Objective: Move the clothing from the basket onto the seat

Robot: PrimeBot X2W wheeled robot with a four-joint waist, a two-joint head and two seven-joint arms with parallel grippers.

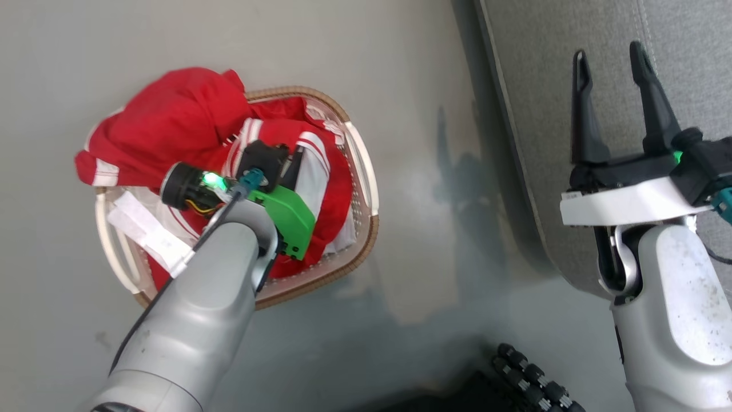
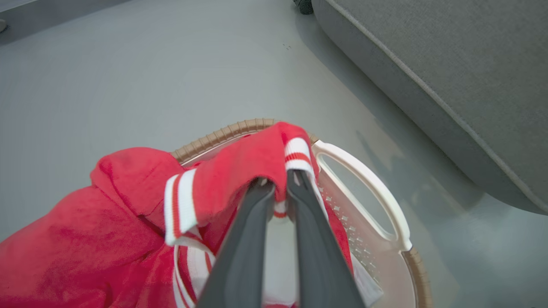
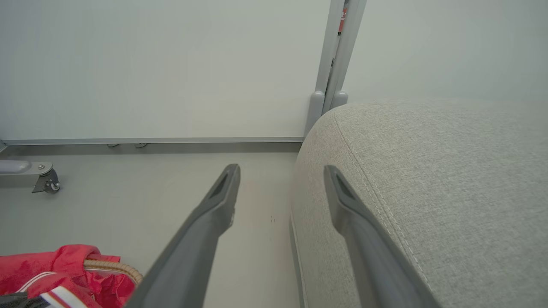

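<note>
The left gripper (image 2: 280, 184) reached down into the basket (image 1: 366, 189), its two dark fingers (image 2: 252, 222) clenched on a fold of the clothing (image 2: 239, 167) beside a red-and-white striped cuff, so the fabric draped over the fingertips just inside the basket's brown rim. Most of the red clothing was heaped in the basket, with one bulky part spilling over the rim on the side away from the seat (image 1: 532, 68). The right gripper (image 1: 609, 54) hung well apart from the basket, over the seat's edge, jaws spread and holding nothing.
</note>
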